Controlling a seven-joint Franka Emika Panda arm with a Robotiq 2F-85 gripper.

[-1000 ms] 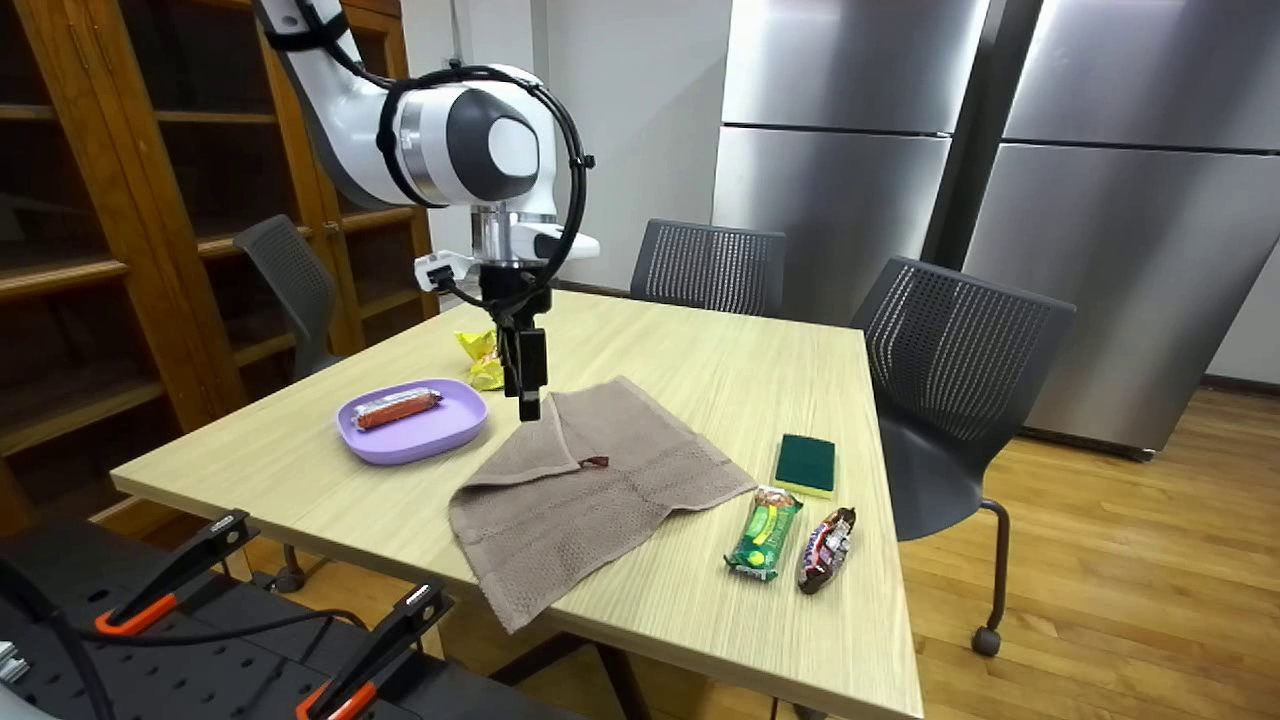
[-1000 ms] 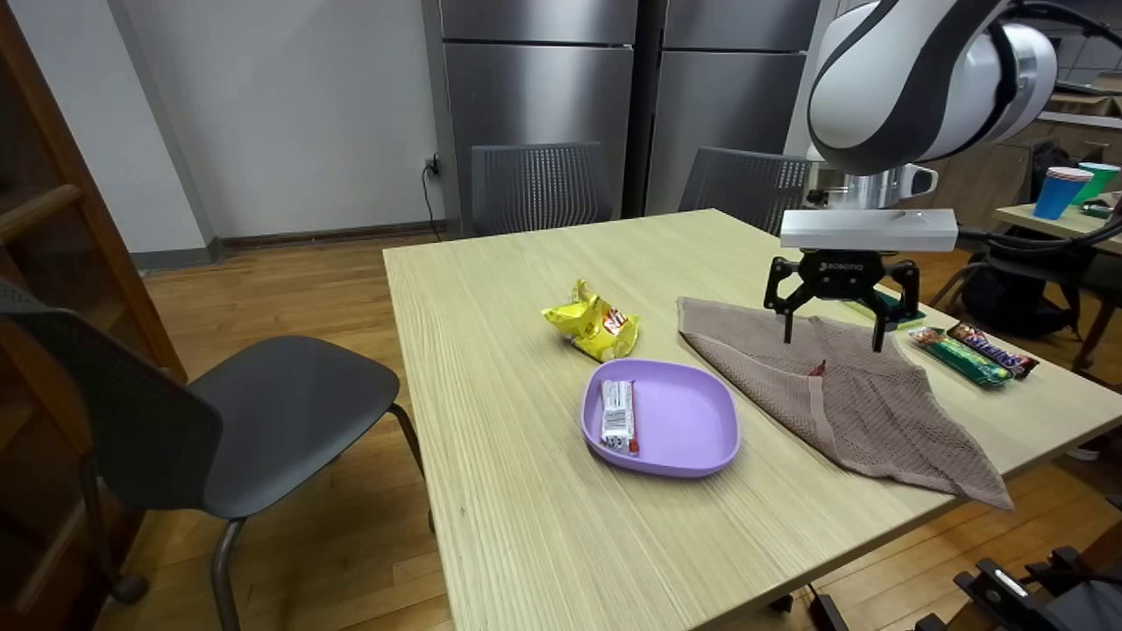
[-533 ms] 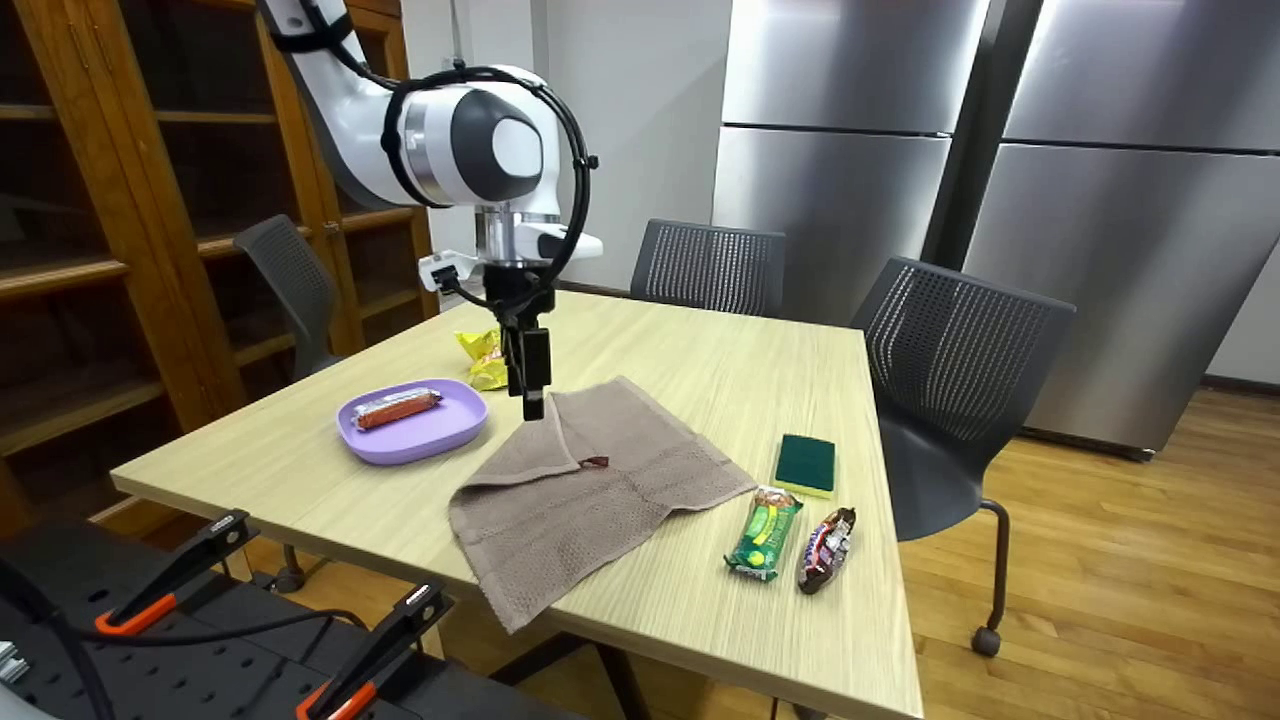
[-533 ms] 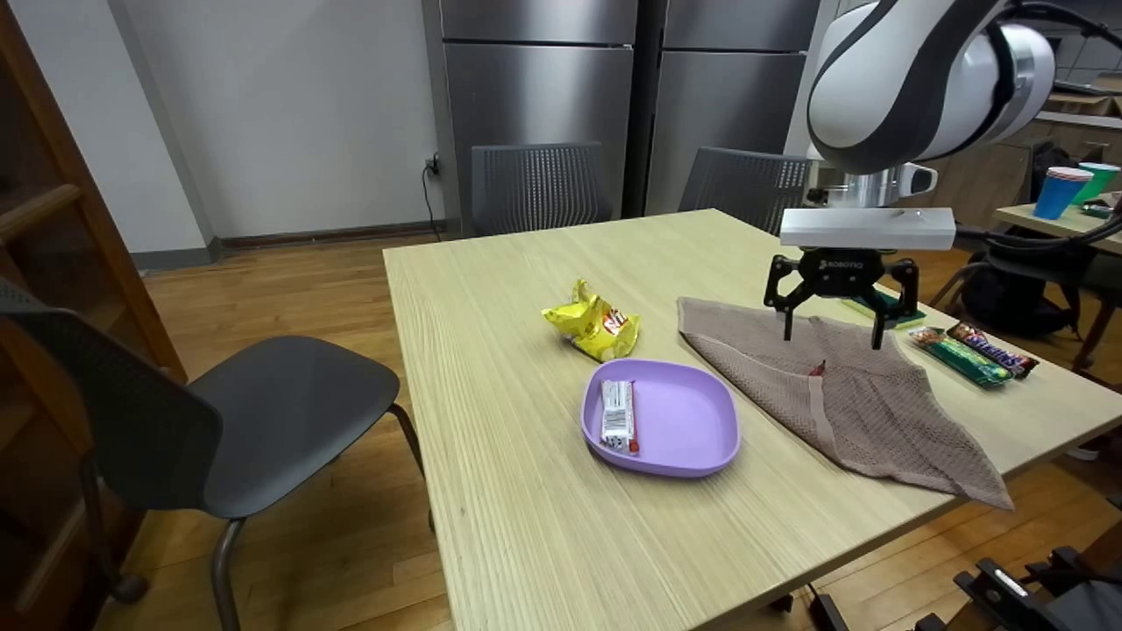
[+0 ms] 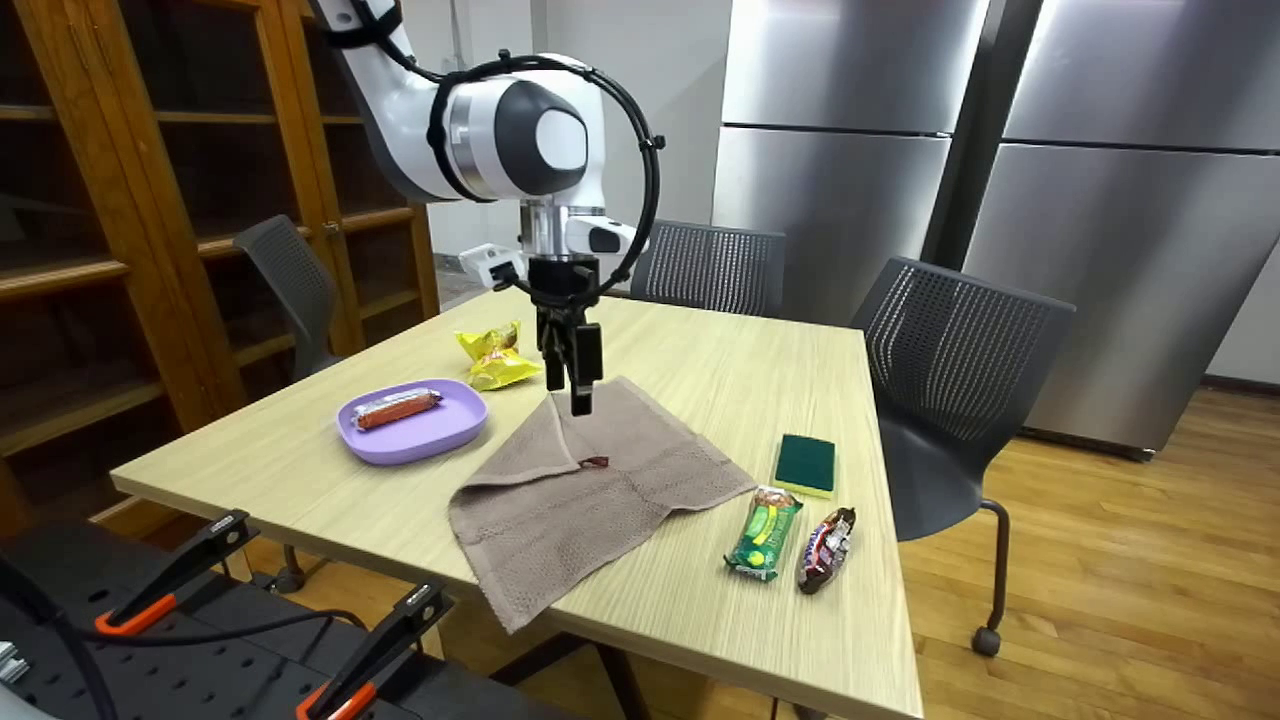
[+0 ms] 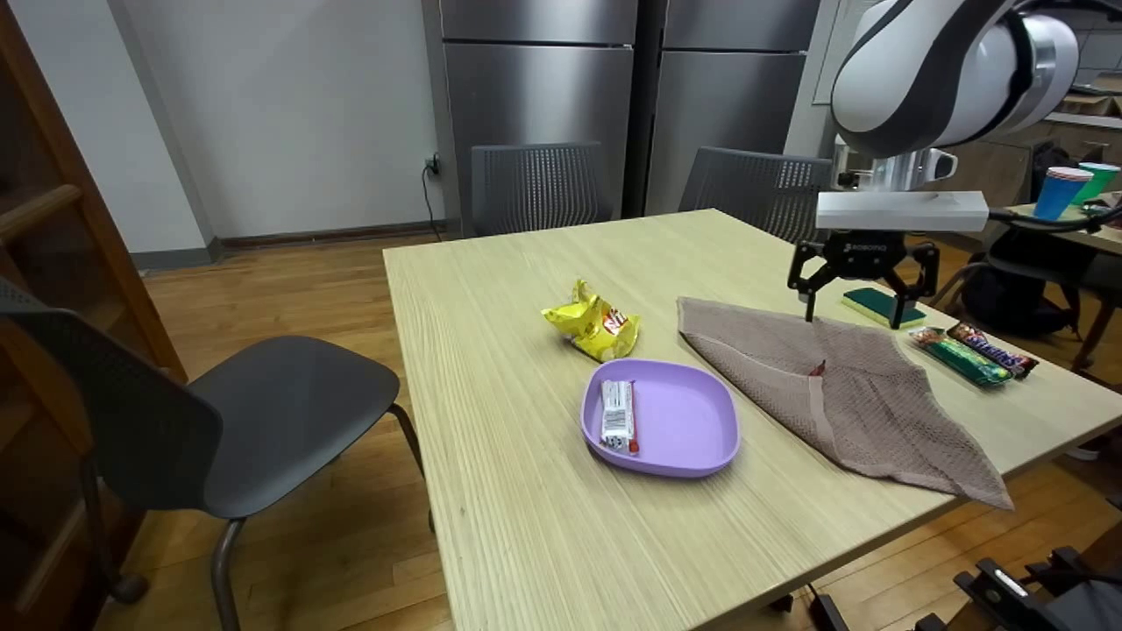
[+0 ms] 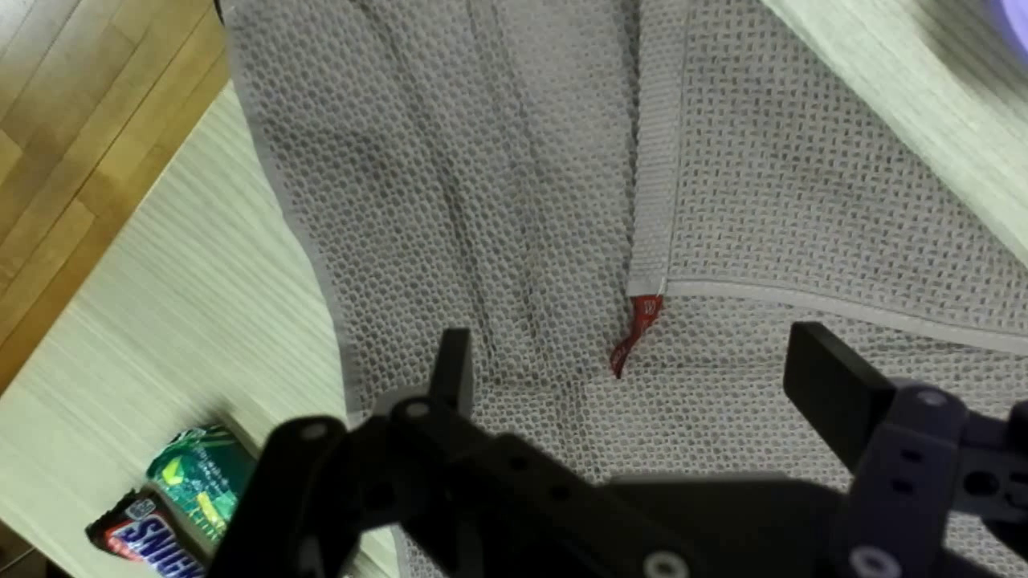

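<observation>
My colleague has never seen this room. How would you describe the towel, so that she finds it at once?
Start from the pale table before the steel fridges. On it, between the purple plate and the green-wrapped bar, lies the towel, one corner hanging over the table's edge. Unlike its neighbours, it is brownish cloth, partly folded, with a small red tag.

Wrist view: my gripper (image 7: 630, 361) hides part of the towel (image 7: 482, 201), which also runs off the top and right edges. Only a sliver of the purple plate (image 7: 1018, 20) shows at the corner; the Snickers bar (image 7: 152, 536) is cut by the bottom edge. Print on the red tag (image 7: 645, 313): too small for me to read. In both exterior views the top edge crops my arm (image 6: 907, 83).
</observation>
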